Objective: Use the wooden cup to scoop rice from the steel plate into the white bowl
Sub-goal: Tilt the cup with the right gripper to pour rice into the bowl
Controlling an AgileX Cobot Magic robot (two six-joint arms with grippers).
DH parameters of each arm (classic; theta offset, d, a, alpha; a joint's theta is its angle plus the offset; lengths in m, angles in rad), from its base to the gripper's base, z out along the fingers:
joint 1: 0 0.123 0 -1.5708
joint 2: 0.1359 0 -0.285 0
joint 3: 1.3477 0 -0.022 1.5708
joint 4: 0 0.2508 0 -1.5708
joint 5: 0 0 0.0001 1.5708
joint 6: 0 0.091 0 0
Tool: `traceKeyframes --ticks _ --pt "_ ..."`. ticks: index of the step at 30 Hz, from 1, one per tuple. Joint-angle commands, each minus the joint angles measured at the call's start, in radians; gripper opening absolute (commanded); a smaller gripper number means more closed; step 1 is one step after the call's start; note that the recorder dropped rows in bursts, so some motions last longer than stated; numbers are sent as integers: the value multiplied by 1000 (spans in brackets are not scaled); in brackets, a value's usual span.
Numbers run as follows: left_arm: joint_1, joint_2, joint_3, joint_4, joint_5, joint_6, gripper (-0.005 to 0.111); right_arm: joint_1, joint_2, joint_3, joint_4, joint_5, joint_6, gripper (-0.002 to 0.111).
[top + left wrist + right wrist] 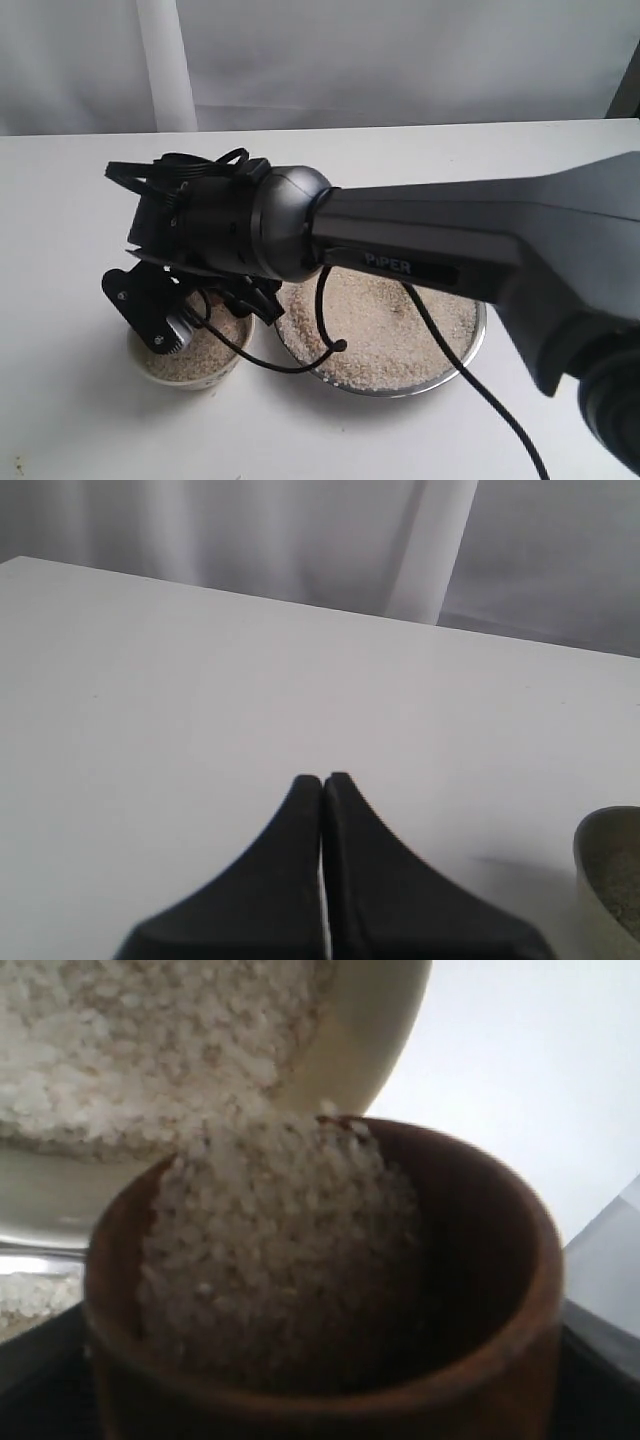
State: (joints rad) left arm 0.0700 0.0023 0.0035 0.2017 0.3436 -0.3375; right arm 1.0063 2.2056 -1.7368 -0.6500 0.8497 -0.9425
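In the right wrist view the wooden cup [500, 1260] is tipped against the white bowl [370, 1030], and the rice [280, 1230] in it slides over its lip onto the rice heaped in that bowl. My right gripper [320, 1415] is shut on the cup. From outside, the right arm reaches across and hides the cup above the white bowl [190, 378]. The steel plate [400, 388] lies just right of the bowl, with rice [390, 320] spread across it. My left gripper [323, 780] is shut on nothing, over bare table beside the white bowl's rim.
The right arm's wrist and its black cable [480, 390] hang over both vessels. White table [70, 200] surrounds them, with a pale curtain [400, 60] behind the far edge.
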Motion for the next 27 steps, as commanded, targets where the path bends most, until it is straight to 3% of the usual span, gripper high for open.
traceKeyframes --ticks 1,27 --pt "0 -2 -4 -5 -6 -2 0 20 0 -8 -86 -5 -3 0" --pt "0 -2 -4 -5 -6 -2 0 78 0 -4 -296 25 5 0"
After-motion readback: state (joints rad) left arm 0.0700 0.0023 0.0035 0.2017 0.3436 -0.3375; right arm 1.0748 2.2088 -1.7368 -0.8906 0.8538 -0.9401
